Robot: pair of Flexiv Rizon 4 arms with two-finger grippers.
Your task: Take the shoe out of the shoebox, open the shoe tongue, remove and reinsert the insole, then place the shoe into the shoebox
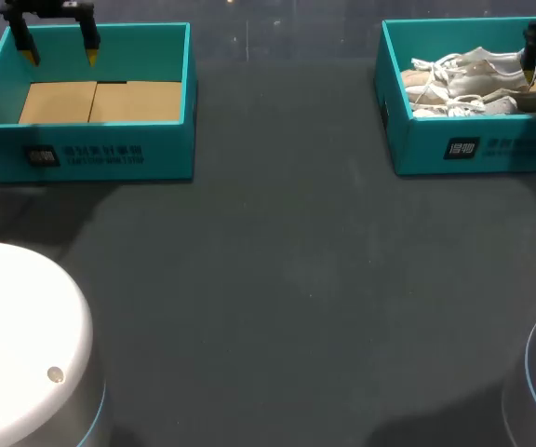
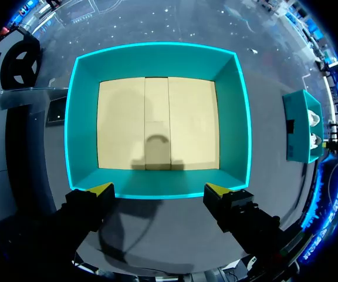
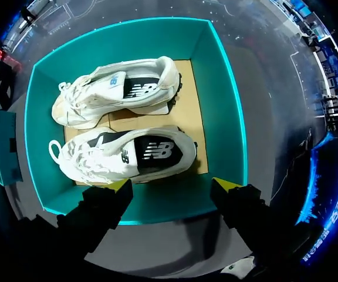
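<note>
- Two white laced shoes (image 3: 128, 155) with black insoles are lying side by side in the teal cardboard shoebox (image 3: 222, 106).
- The right fingers (image 3: 119, 187) are hanging spread and empty above it.
- The left fingers (image 2: 101, 190) are gaping over an empty teal box (image 2: 84, 117).

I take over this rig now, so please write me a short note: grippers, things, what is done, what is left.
Left gripper: open, above the empty box.
Right gripper: open, above the shoebox.
Near shoe and far shoe stand upright inside the shoebox, untouched.
Done: nothing yet.
Left: lift one shoe out, open its tongue, pull and refit the insole, put it back.
</note>
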